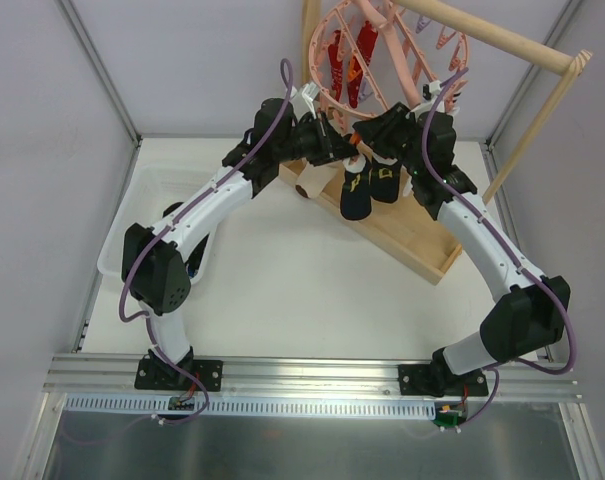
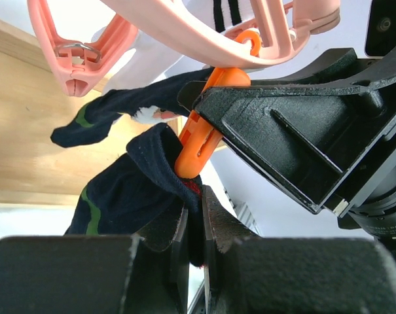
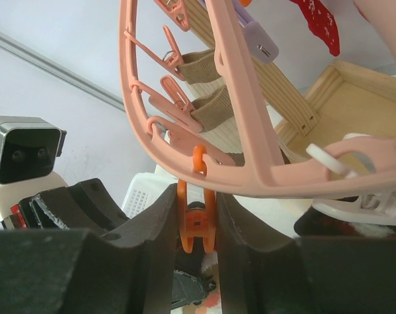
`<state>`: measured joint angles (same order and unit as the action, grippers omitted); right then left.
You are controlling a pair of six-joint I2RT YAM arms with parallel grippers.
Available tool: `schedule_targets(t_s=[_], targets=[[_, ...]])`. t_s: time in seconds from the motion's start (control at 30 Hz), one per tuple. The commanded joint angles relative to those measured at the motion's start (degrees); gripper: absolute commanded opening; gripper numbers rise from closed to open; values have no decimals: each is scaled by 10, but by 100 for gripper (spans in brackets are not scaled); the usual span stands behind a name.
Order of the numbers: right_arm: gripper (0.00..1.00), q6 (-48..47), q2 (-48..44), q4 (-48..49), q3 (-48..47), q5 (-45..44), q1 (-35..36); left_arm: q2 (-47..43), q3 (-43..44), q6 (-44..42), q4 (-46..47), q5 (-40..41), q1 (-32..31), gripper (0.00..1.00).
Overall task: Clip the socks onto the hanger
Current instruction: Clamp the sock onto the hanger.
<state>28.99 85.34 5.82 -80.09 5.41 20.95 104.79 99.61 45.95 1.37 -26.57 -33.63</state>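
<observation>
Navy sock [image 2: 132, 190], green-marked, bunched at orange clip [image 2: 201, 140]; left tool [image 2: 196, 226] clenches sock, right tool [image 3: 196, 209] squeezes clip.

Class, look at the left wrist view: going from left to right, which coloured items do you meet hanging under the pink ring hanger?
Pink plastic clip → dark navy fabric socks → orange plastic clip.

The hanger [image 1: 392, 55] hangs from a rod [image 1: 502, 38] above the wooden tray [image 1: 427, 250] at the table's [image 1: 282, 290] far side. The socks [image 1: 358, 195] dangle below a clip [image 2: 201, 140] on its near rim, between left gripper [image 2: 195, 229] and right gripper [image 3: 196, 216].
</observation>
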Motion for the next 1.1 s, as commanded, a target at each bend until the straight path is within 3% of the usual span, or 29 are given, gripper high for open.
schedule_targets(t_s=[0.0, 1.07], targets=[[1, 19, -15, 33, -1, 6, -5, -1, 8, 11, 31, -17, 9, 0], [1, -31, -11, 25, -2, -22, 5, 14, 40, 7, 31, -70, 15, 0]])
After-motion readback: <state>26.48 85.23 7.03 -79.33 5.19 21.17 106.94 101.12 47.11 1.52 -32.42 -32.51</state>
